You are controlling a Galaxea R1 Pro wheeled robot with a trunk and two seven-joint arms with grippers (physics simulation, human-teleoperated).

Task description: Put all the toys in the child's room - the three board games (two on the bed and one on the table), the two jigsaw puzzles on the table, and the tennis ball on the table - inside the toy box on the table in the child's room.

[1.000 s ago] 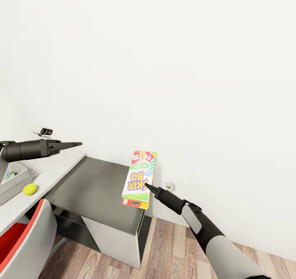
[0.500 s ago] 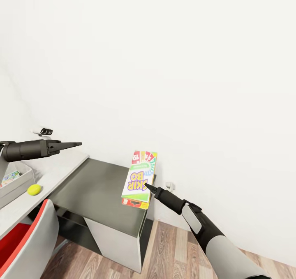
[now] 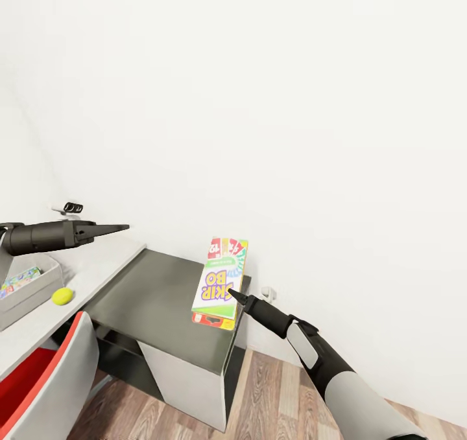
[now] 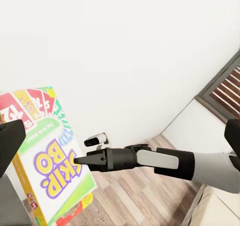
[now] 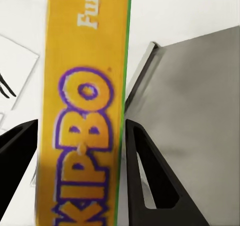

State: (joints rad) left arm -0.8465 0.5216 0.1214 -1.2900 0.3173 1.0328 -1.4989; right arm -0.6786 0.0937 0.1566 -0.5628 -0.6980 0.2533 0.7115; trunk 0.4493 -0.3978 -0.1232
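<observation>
My right gripper [image 3: 235, 295] is shut on a white-red-yellow "Skip-Bo" board game [image 3: 220, 283], held upright over the dark cabinet's right end. In the right wrist view the fingers [image 5: 147, 176] flank the box's yellow edge [image 5: 87, 111]. My left gripper [image 3: 123, 228] hovers open and holding nothing above the pale table [image 3: 97, 268]; its wrist view faces the board game [image 4: 45, 176] and the right gripper [image 4: 77, 160]. At the far left on the table stands the grey toy box [image 3: 35, 294] with something colourful inside. The tennis ball [image 3: 62, 295] lies just beside it.
A lower dark grey-topped cabinet [image 3: 155, 297] adjoins the table against the white wall. A chair with a red seat and grey back [image 3: 52, 375] stands at the lower left. A small black-and-white camera [image 3: 68, 207] sits on my left arm. Wood-plank floor [image 3: 272, 394] lies below.
The whole view has swung a little left: table, toy box, ball and cabinet slid right in the picture. Both arms keep their pose, and the board game stays in the right gripper.
</observation>
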